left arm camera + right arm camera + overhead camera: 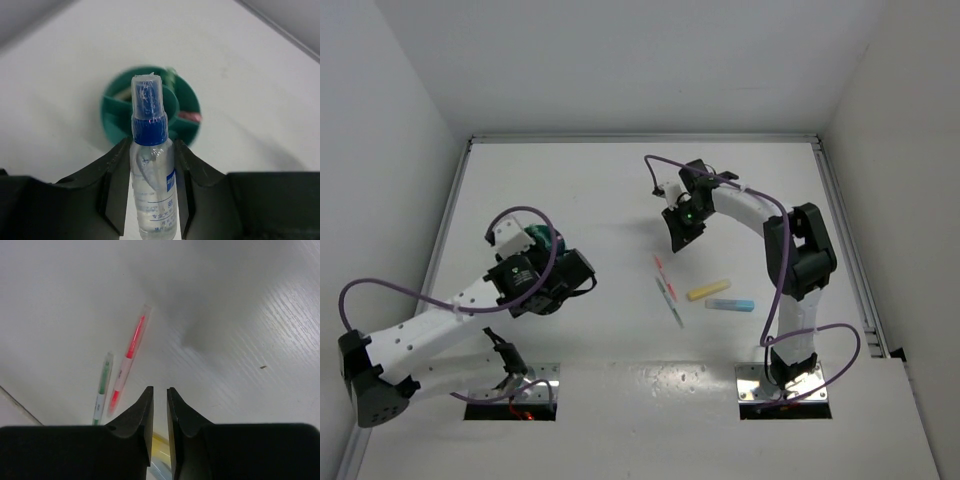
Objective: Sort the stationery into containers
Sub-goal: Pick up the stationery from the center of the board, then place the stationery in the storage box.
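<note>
Top external view shows the white worktop point(620, 190) with the teal organiser point(538, 238) toward its left edge, mostly hidden under the left claw point(150, 190), which is clamped on the clear blue-capped bottle point(151, 170) (cap pointing at the organiser). Right claw point(159, 405), nearly closed with only a slit, holds nothing above the red pen point(129, 365) and green pen point(102, 387); nearer the right edge lie the yellow marker point(709, 289) and blue marker point(730, 304).

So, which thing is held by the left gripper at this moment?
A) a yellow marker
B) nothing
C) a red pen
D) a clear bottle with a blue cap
D: the left wrist view shows the left gripper closed on the clear bottle, just before the teal organiser.
</note>
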